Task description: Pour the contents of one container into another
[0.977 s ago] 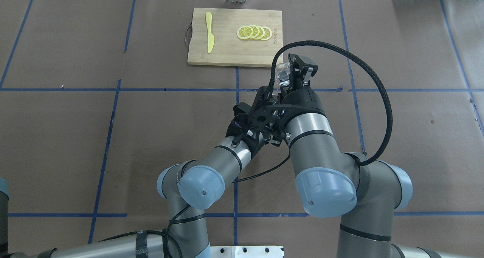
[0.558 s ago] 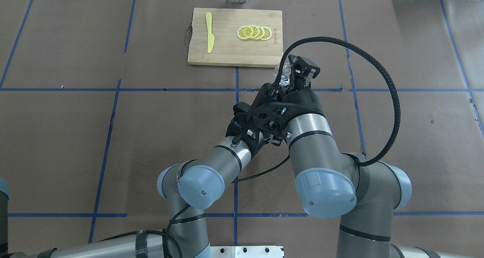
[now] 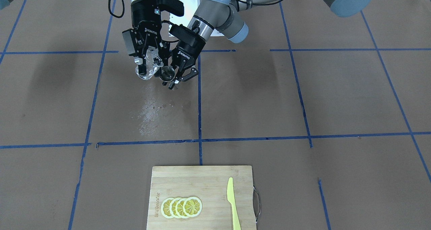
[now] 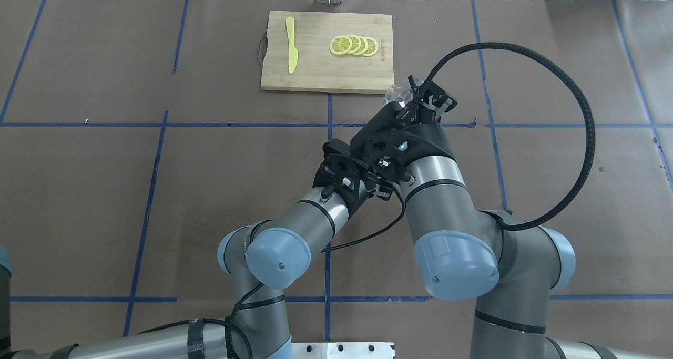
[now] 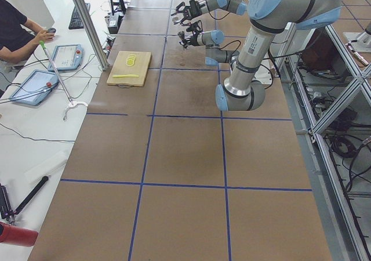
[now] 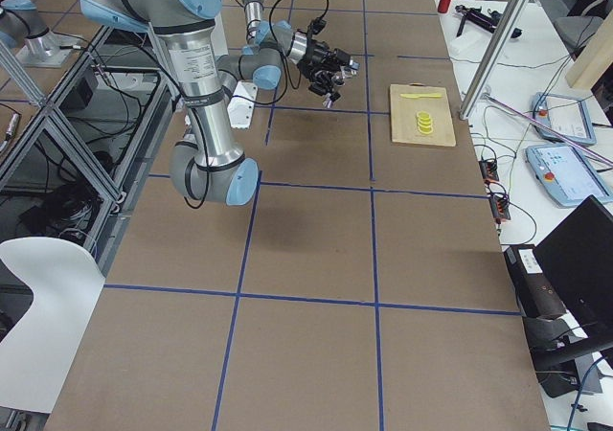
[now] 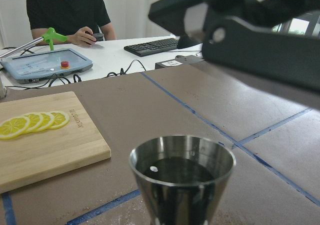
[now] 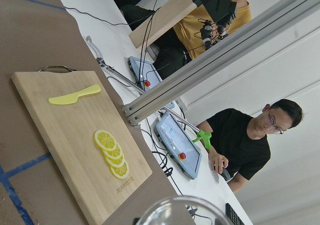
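The clear glass cup (image 3: 145,73) hangs tilted over the table with my right gripper (image 3: 150,63) shut on it; in the overhead view the cup (image 4: 396,92) shows just past that gripper (image 4: 420,99). Right beside it, the steel jigger (image 3: 166,73) stands upright in my left gripper (image 3: 174,78), which is shut on its waist. In the left wrist view the jigger (image 7: 182,177) holds dark liquid, and the right gripper's body looms over it. The cup's rim (image 8: 182,209) fills the bottom of the right wrist view. From overhead the right wrist partly hides the left gripper.
A wet splash patch (image 3: 152,111) lies on the brown table cover below the grippers. Towards the operators' side lies a wooden cutting board (image 3: 202,177) with lemon slices (image 3: 181,207) and a yellow plastic knife (image 3: 233,203). A person (image 5: 16,29) sits beyond it.
My right wrist has rolled, tipping the glass cup further. Its cable has swung out to the right. The left arm has barely moved.
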Action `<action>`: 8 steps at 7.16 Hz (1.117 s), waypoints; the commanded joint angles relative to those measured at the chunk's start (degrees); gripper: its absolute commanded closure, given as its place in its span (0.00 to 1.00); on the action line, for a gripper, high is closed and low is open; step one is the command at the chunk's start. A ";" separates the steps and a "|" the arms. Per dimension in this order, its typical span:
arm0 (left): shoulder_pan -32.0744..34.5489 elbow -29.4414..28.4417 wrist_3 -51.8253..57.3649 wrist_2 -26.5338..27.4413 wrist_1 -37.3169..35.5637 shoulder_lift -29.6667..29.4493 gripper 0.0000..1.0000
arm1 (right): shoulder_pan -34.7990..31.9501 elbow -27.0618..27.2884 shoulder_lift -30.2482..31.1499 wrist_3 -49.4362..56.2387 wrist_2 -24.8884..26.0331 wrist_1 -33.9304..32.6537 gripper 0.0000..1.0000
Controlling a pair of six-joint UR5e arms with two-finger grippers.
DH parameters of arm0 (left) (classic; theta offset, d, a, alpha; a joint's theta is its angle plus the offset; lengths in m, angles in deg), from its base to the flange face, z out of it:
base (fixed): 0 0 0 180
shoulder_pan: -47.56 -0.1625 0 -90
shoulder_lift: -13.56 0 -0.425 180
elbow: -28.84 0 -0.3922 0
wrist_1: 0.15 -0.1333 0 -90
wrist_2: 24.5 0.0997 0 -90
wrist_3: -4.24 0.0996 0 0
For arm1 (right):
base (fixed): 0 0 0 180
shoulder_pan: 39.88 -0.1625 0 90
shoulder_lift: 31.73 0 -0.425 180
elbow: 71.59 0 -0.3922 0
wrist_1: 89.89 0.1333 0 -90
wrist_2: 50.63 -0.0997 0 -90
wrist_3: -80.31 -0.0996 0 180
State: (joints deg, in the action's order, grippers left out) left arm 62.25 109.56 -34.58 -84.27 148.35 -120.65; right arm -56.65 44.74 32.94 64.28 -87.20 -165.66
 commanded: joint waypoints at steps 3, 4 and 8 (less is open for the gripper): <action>0.86 1.19 -0.11 -0.79 1.79 0.61 1.00 | -2.56 5.03 2.55 -19.01 -0.34 0.01 1.00; 1.04 2.07 -0.11 -0.79 1.88 1.49 1.00 | -4.22 6.53 3.87 -24.08 -1.30 0.01 1.00; 2.61 6.99 -0.46 -0.62 3.72 5.26 1.00 | -14.16 8.11 12.03 -36.49 -11.76 0.01 1.00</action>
State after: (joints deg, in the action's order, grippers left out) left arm 64.02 115.27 -34.94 -84.98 151.35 -116.34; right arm -68.74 51.93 42.10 31.85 -96.61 -165.65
